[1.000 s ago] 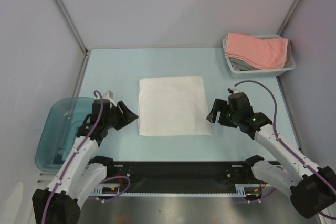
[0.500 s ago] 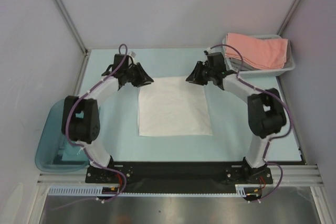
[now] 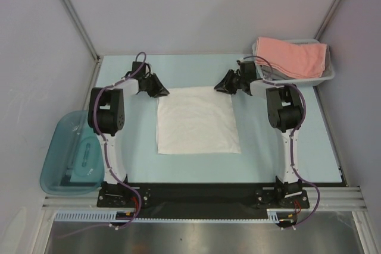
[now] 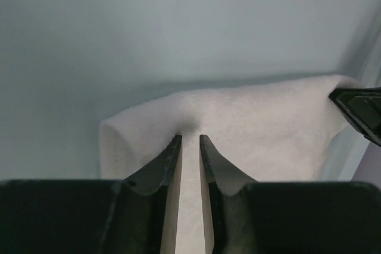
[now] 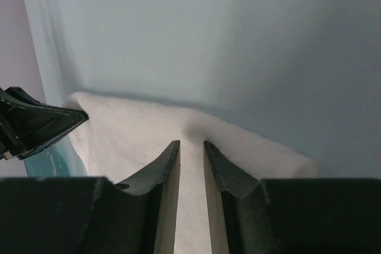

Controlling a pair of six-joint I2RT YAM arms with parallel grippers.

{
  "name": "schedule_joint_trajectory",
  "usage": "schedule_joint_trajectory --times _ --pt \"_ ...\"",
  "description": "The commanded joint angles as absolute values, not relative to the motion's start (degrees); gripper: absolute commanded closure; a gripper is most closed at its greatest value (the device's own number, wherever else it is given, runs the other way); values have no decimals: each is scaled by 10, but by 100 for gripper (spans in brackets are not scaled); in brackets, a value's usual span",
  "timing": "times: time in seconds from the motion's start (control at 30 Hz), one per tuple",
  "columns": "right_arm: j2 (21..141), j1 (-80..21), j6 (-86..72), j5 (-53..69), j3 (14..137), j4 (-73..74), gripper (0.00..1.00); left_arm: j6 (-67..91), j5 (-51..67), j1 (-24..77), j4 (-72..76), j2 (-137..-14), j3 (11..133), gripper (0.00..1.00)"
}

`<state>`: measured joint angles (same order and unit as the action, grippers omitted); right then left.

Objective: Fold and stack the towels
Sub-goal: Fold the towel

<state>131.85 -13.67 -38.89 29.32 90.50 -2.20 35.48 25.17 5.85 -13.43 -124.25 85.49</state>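
At the centre of the counter [image 3: 257, 160] I find the white towel [image 3: 197, 120] spread out in a single flat sheet, its near edge facing the arm bases. Both arms are stretched to its far edge. The left pincer [image 3: 159, 91] sits at the far-left corner and the right pincer [image 3: 224, 86] at the far-right corner.

From the left wrist, I note the left pincer [image 4: 189, 141] with its fingers drawn close on the towel [image 4: 256, 126]. White cloth fills the narrow gap between them, and the edge puckers up at the tips. The right wrist shows the same: the right pincer [image 5: 191, 145] is slightly open over the towel [image 5: 131, 129], with a small ridge of cloth raised at its tips. Each wrist view shows the opposite pincer at the other corner.

In the far-right corner of the counter stands the basket [image 3: 326, 76]. A folded salmon-pink towel [image 3: 292, 56] lies in it on top of a grey towel [image 3: 270, 74]. The teal tub [image 3: 58, 162] sits off the counter's left edge, well apart from the white towel
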Motion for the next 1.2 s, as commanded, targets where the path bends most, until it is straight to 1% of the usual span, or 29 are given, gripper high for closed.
schedule_joint_trajectory --times 0.0,0.1,0.27,0.33,0.37,0.5,0.67,0.8,1.0,1.1,1.17 --pt "1311 -110 -389 284 890 -66 73 341 225 38 -115 -1226 867 75" --pt "1310 -104 -378 268 890 -54 73 333 219 24 -110 -1219 859 74" --pt "1307 -102 -369 251 894 -44 73 312 205 18 -146 -1234 889 74" --pt "1297 -102 -363 243 895 -38 71 308 200 18 -147 -1230 889 73" --pt "1294 -101 -355 237 894 -32 71 305 185 18 -150 -1227 889 71" --pt "1274 -101 -337 214 897 -13 71 291 173 18 -158 -1221 896 68" --pt "1253 -104 -316 179 908 29 69 279 168 18 -184 -1220 922 68" --pt "1223 -114 -274 138 918 56 66 258 158 25 -189 -1193 928 68" --pt "1217 -130 -198 93 960 121 60 166 118 40 -279 -1220 1027 59" --pt "1224 -136 -159 91 971 135 57 133 125 41 -300 -1230 1043 55" --pt "1229 -140 -135 68 976 155 57 120 132 43 -312 -1237 1050 54"
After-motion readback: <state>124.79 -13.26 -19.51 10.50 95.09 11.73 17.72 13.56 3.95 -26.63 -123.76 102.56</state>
